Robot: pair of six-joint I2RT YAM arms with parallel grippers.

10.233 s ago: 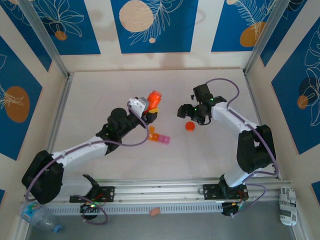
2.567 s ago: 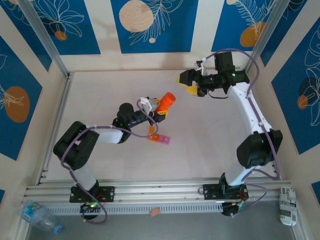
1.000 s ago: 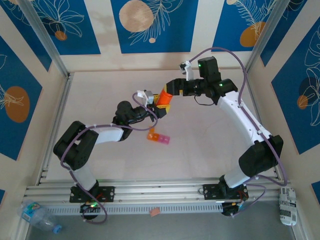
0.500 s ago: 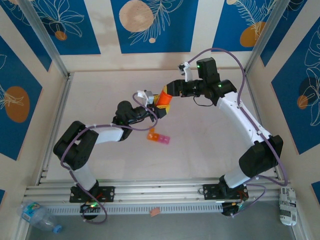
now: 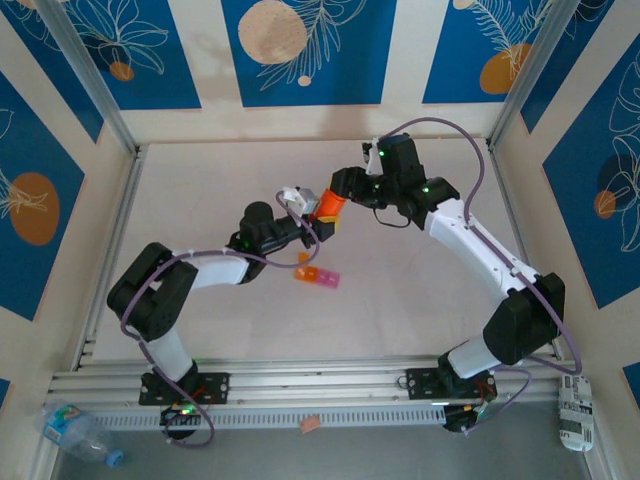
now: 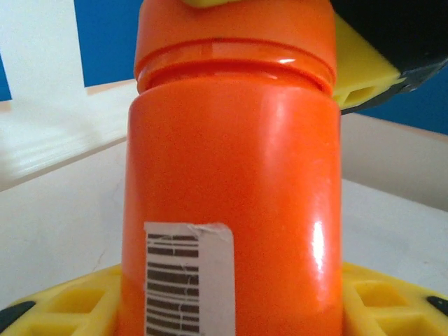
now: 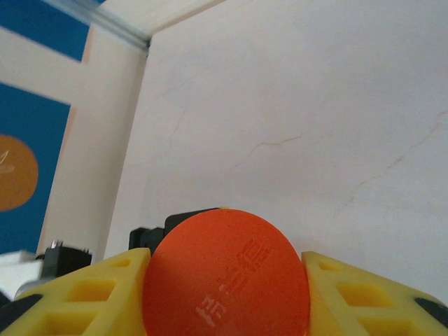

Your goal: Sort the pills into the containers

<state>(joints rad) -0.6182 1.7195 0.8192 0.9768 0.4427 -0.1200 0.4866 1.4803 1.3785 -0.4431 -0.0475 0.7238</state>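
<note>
An orange pill bottle point(image 5: 328, 206) with a barcode label point(image 6: 187, 280) is held tilted above the table between both arms. My left gripper point(image 5: 318, 224) is shut on the bottle's body point(image 6: 231, 182), one yellow finger point(image 6: 77, 308) on each side. My right gripper point(image 5: 341, 189) is shut on the bottle's orange cap point(image 7: 227, 273), yellow fingers point(image 7: 364, 294) pressing its rim. The cap point(image 6: 234, 35) sits on the bottle. The containers point(image 5: 319, 275), a small orange and pink strip, lie on the table below the bottle, with a small orange piece point(image 5: 303, 257) beside them. The pills are out of view.
Walls and aluminium posts point(image 5: 118, 120) close in the pale table point(image 5: 200, 170) on three sides. A metal rail point(image 5: 320, 385) runs along the near edge. Beyond it lie a plastic water bottle point(image 5: 75, 432), a small pink item point(image 5: 309, 425) and a white object point(image 5: 573, 408).
My right gripper has moved up and slightly left and closed onto the cap. The left gripper keeps its hold on the bottle's body.
</note>
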